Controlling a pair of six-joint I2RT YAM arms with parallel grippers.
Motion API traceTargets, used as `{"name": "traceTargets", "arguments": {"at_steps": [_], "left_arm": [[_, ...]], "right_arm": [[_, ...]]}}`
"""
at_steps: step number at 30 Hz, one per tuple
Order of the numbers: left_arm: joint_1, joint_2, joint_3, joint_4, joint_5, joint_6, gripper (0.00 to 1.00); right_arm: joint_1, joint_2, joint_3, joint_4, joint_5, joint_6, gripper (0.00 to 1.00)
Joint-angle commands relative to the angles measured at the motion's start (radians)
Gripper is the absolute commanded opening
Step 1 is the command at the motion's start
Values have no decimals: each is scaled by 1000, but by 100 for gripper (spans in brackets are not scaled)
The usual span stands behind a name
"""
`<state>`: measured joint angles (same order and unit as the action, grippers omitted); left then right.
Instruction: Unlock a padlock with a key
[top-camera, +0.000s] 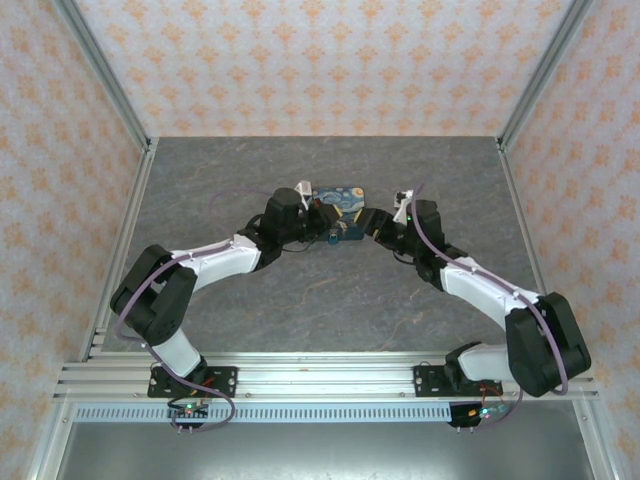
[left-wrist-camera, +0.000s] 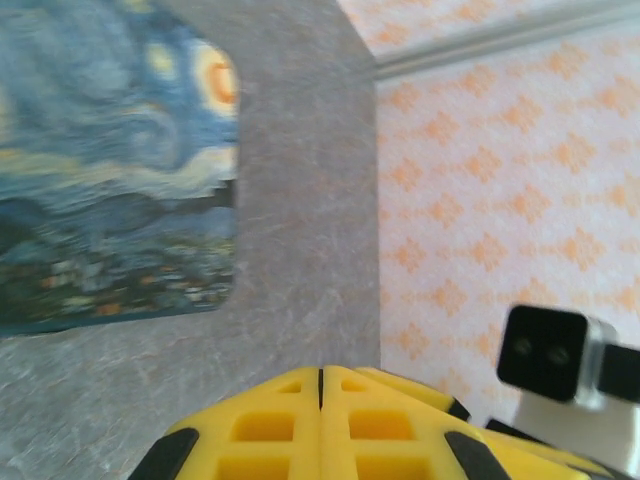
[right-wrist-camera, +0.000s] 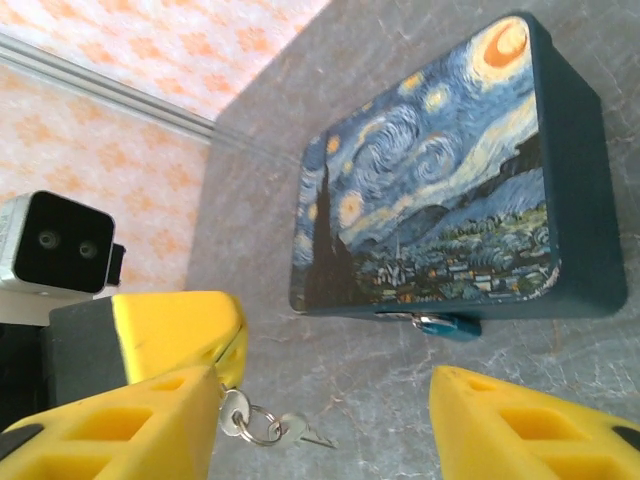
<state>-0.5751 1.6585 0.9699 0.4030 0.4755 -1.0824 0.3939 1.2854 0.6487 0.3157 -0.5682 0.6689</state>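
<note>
tin (left-wrist-camera: 110, 170) blurred, cut off at left edge, padlock (right-wrist-camera: 447, 326) mostly hidden under tin

The key (right-wrist-camera: 303, 431), tiny, pale metal, on a small ring (right-wrist-camera: 265, 428), shows near the tin (right-wrist-camera: 440, 180), at whose lower edge 1 small blue padlock (right-wrist-camera: 447, 325) peeks out.

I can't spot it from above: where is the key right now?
In the right wrist view, the key dangles on its ring low left, at the tip of the left gripper, a little apart from the tin.
</note>
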Motion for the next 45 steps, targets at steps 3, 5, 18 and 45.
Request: {"name": "traceTargets", "arguments": {"at_steps": [3,5,18,45], "left_arm": [[21,0,65,-21,144,207,0],[27,6,69,-18,148,204,0],[32,37,66,91,171,110,0],[11,58,98,72,134,68,1]], "right_arm": [[-38,-32,-28,177,-222,6,57],[-40,-32,-27,194,-256,5,57],[-40,61,-26,295,-304,48,51],[-40,158,-13,362,-315,78,0]]}}
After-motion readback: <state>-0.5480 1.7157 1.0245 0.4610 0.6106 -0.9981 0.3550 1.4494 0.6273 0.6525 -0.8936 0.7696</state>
